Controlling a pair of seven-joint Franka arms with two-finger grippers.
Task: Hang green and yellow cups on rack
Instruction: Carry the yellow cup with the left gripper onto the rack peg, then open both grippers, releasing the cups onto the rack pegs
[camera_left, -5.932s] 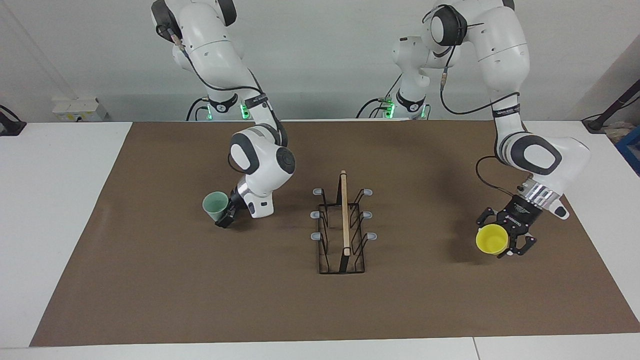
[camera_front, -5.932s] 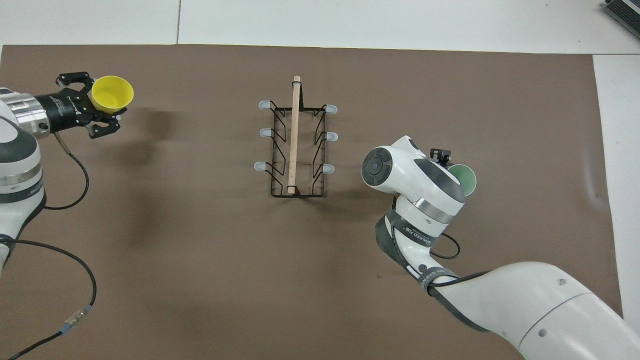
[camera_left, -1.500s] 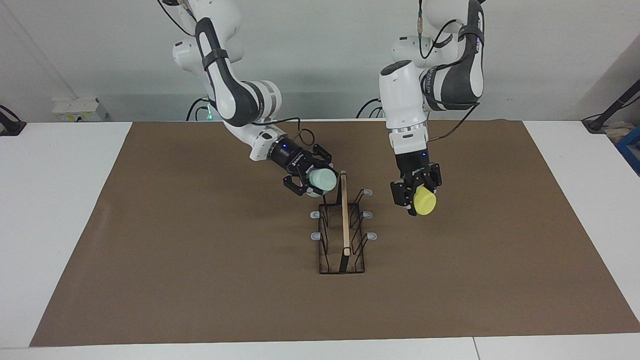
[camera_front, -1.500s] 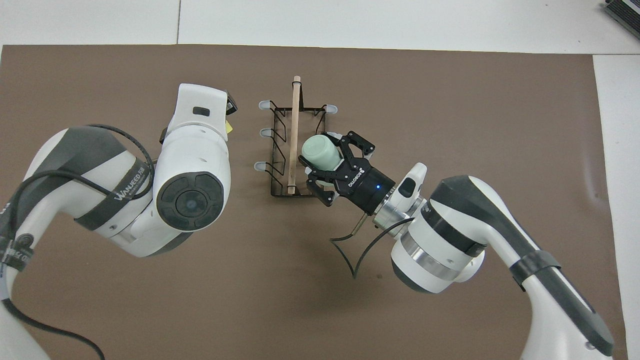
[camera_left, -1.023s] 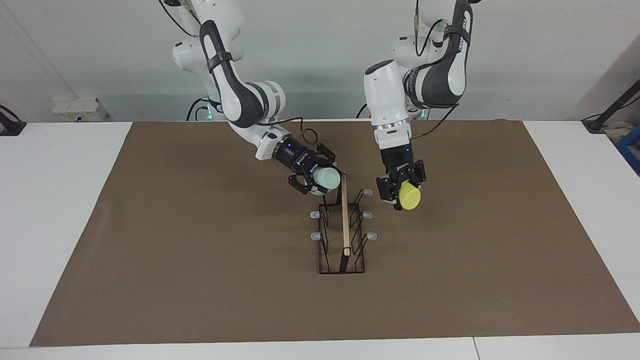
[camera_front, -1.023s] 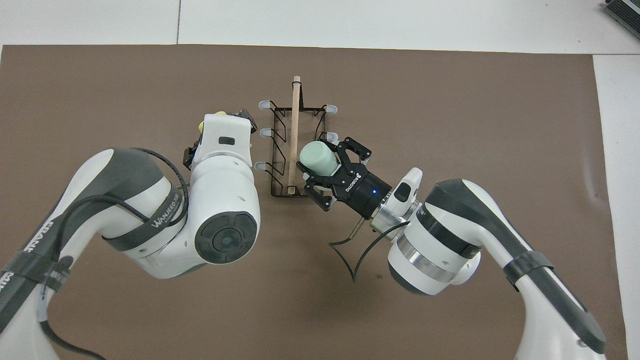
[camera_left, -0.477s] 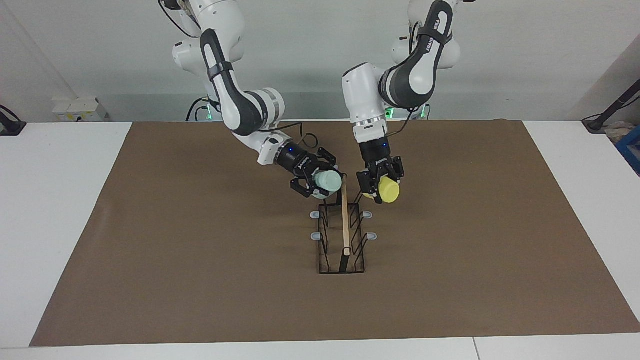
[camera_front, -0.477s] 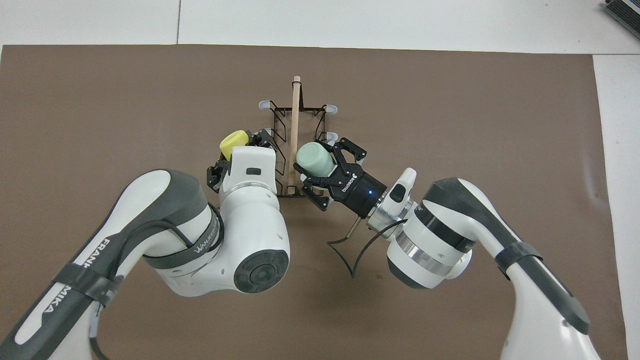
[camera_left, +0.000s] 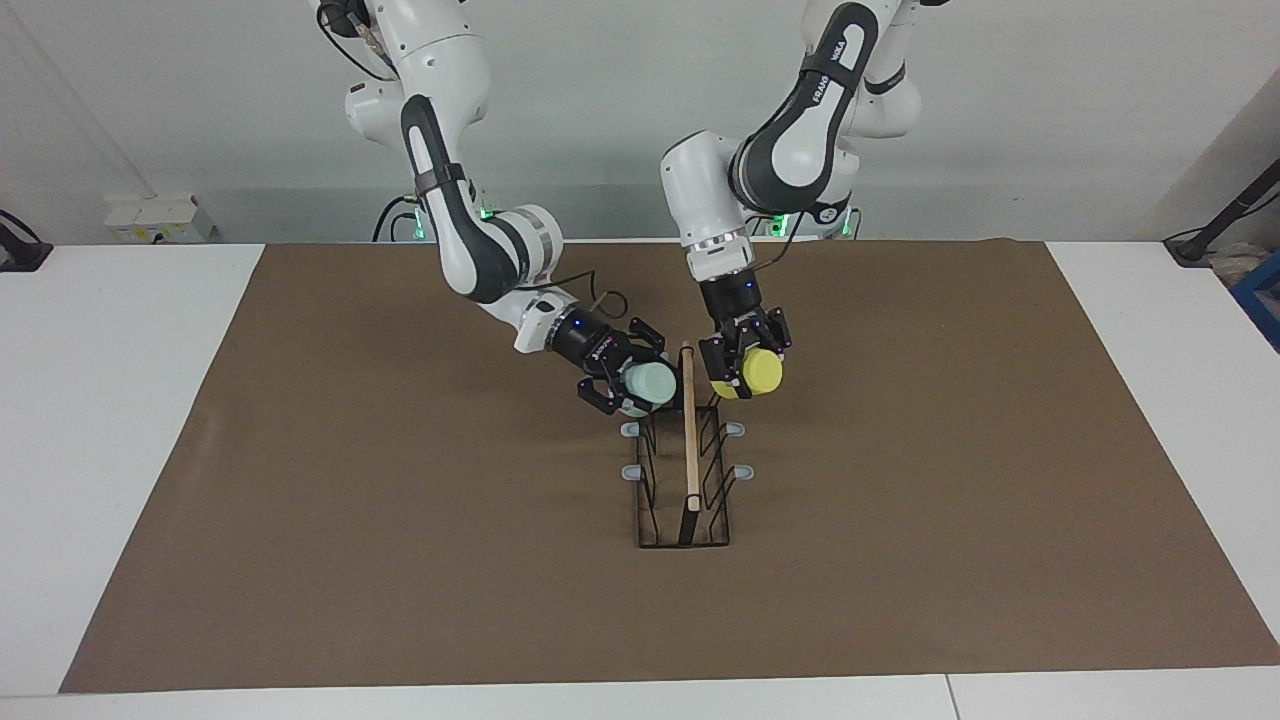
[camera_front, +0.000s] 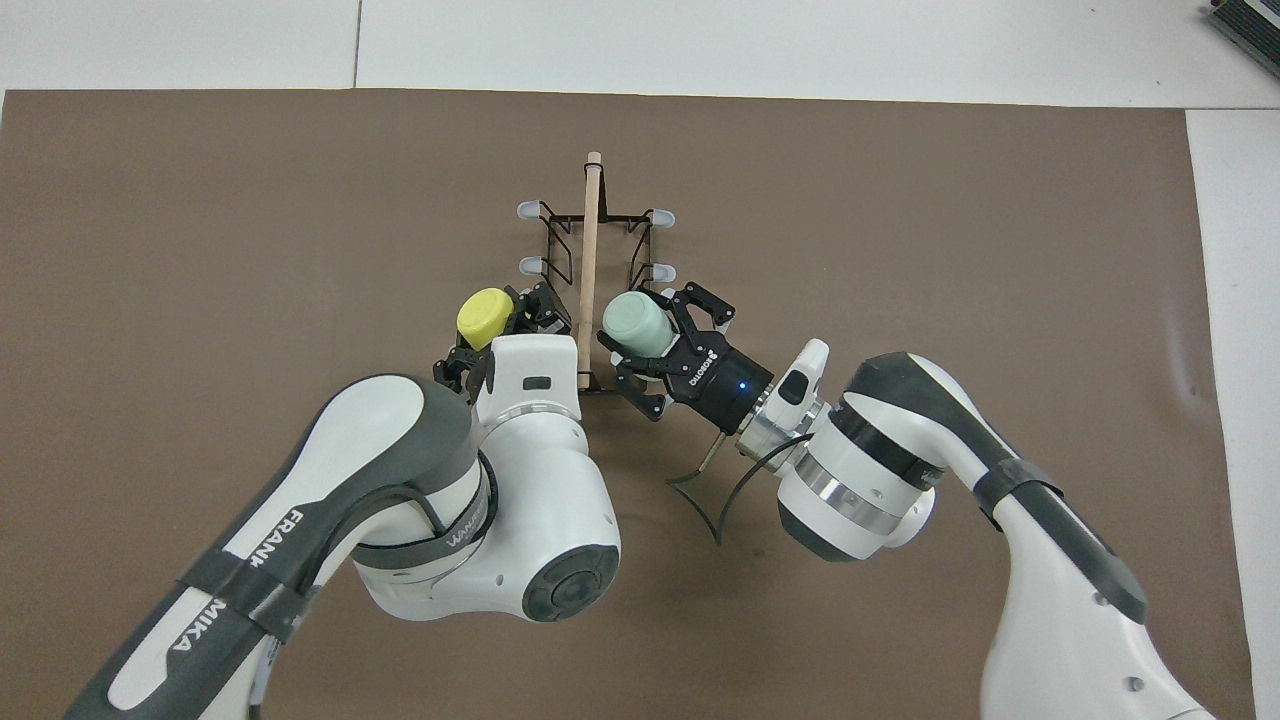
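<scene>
The black wire rack (camera_left: 689, 440) (camera_front: 590, 230) with a wooden rod on top stands mid-table. My right gripper (camera_left: 630, 386) (camera_front: 662, 336) is shut on the mint green cup (camera_left: 651, 382) (camera_front: 632, 322). It holds the cup tilted, base up, at the rack's prong nearest the robots on the right arm's side, and the cup hides that prong. My left gripper (camera_left: 741, 373) (camera_front: 511, 319) is shut on the yellow cup (camera_left: 765, 372) (camera_front: 484, 312), base outward, at the matching prong on the left arm's side. Whether either cup touches its prong I cannot tell.
A brown mat (camera_left: 400, 560) covers most of the white table (camera_left: 100, 400). The other grey-tipped prongs (camera_left: 744, 471) are bare. A small white box (camera_left: 150, 218) sits by the wall at the right arm's end. Both arms crowd the rack's end nearer the robots.
The left gripper has carried the yellow cup in from the left arm's end to the rack's side. The right gripper has lifted the green cup and carried it to the rack.
</scene>
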